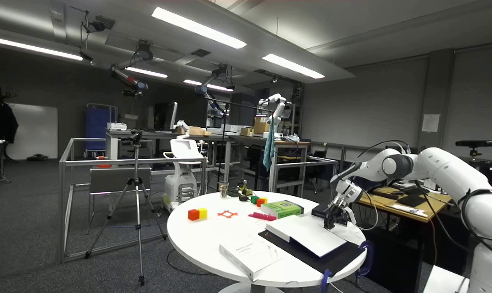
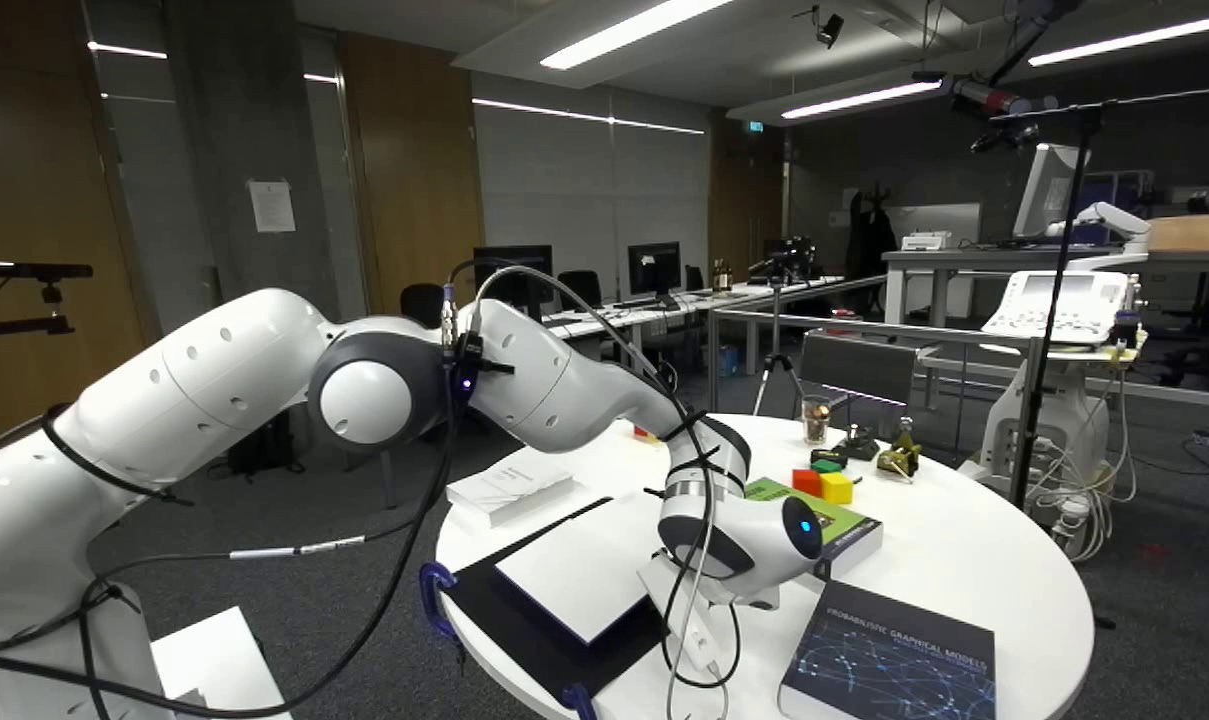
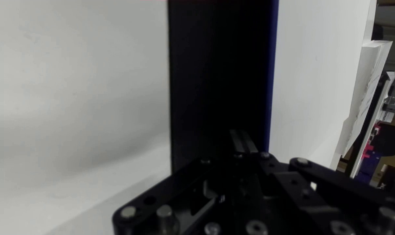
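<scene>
- Far left on the desk (image 1: 197, 238), read from an exterior view: a red block (image 1: 193, 214) and a yellow block (image 1: 202, 213), side by side, well apart from the work. Low risk, I judge.
- Front: a white book (image 1: 252, 252) lies near a black mat (image 1: 333, 260). A shove from the right could send its neighbour into it.
- On the mat: a blue-edged book (image 1: 311, 234), spread, one cover (image 3: 315, 71) apparently standing off the mat. Main worry: the cover slips from the fingertips and flops down, caused by bearing on the bare rim alone. Second: the whole book skids, if the force is sideways.
- Behind: a dark book (image 2: 894, 650), near the hand (image 3: 244, 142). A wide swing could bump it.
- Hand: fingers together, nothing seen between them; in the wrist view the tips are at the cover's blue edge, over the mat. Cannot tell whether they touch it. Too low a path could scrape the mat.
- Desk edge: a blue clamp (image 1: 366, 260), a possible snag for anything low here.
- Far right: the arm (image 1: 445, 167) arches from its base, elbow high, then slopes down; wrist (image 2: 754, 530) bent, hiding the tips in an exterior view; hand slants downward.
</scene>
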Action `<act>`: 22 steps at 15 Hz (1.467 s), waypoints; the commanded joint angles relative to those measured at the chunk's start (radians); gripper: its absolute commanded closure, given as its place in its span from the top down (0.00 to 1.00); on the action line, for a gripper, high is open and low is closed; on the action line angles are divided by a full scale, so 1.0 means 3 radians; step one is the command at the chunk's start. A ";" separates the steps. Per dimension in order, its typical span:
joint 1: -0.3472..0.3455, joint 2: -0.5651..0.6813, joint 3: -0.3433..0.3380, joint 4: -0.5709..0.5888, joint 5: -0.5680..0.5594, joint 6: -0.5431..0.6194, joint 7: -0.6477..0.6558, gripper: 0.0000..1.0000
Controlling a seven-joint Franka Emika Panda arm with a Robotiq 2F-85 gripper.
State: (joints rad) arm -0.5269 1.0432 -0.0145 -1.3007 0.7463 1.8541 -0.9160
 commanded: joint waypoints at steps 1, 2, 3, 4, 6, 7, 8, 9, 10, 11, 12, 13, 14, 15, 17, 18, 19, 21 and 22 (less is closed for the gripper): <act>-0.0050 -0.0051 0.0066 -0.0030 0.0009 -0.0045 -0.0063 0.00; -0.0055 -0.0053 0.0068 -0.0026 0.0013 -0.0050 -0.0066 0.00; -0.0060 -0.0059 0.0071 -0.0026 0.0017 -0.0056 -0.0073 0.00; -0.0065 -0.0062 0.0074 -0.0024 0.0021 -0.0062 -0.0080 0.00; -0.0080 -0.0072 0.0083 -0.0017 0.0033 -0.0080 -0.0093 0.00; -0.0087 -0.0078 0.0086 -0.0014 0.0039 -0.0087 -0.0098 0.00; -0.0092 -0.0081 0.0089 -0.0011 0.0047 -0.0089 -0.0106 0.00; -0.0101 -0.0087 0.0093 -0.0008 0.0052 -0.0099 -0.0110 0.00; -0.0109 -0.0090 0.0097 -0.0005 0.0058 -0.0101 -0.0117 0.00; -0.0126 -0.0096 0.0107 -0.0001 0.0065 -0.0116 -0.0123 0.00; -0.0135 -0.0100 0.0113 0.0001 0.0069 -0.0120 -0.0128 0.00; -0.0144 -0.0105 0.0117 0.0006 0.0073 -0.0129 -0.0133 0.00; -0.0151 -0.0108 0.0121 0.0013 0.0074 -0.0134 -0.0138 0.00; -0.0157 -0.0111 0.0127 0.0015 0.0073 -0.0135 -0.0140 0.00; -0.0165 -0.0107 0.0140 0.0031 0.0067 -0.0142 -0.0141 0.00; -0.0165 -0.0101 0.0142 0.0046 0.0063 -0.0152 -0.0135 0.00; -0.0160 -0.0092 0.0143 0.0062 0.0057 -0.0162 -0.0127 0.00; -0.0143 -0.0089 0.0147 0.0075 0.0045 -0.0170 -0.0123 0.00; -0.0136 -0.0081 0.0144 0.0081 0.0039 -0.0166 -0.0116 0.00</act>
State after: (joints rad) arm -0.5538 1.0344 0.0093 -1.2801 0.7492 1.8417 -0.9404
